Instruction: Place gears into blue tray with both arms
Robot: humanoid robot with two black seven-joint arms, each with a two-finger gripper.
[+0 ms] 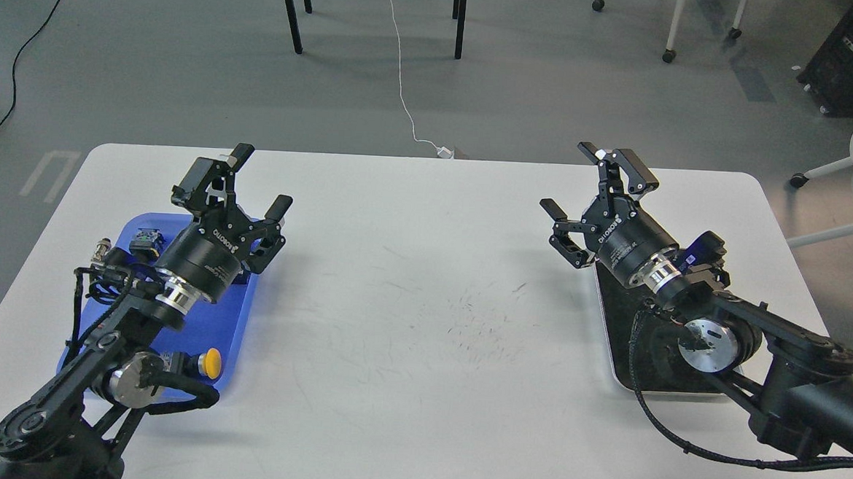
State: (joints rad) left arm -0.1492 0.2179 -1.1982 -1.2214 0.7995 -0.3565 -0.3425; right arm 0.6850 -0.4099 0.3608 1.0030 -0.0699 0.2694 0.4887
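My left jaws (258,179) are hanging wide open and empty over the blue tray (236,317), a bright-blue low-rimmed plastic tray lying at the left side of the white worktop (409,297). A yellow-capped push-button switch (208,363) is sitting near its front edge. My right jaws (579,180) are also gaping wide, empty, over the silver tray (620,370) with its dark inside, at the right. ROBOTIQ is showing in white on both wrists. I cannot make out any gears.

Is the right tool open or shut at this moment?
Open. The right tool has its two fingers spread wide apart with clear space between them, and nothing is held there.
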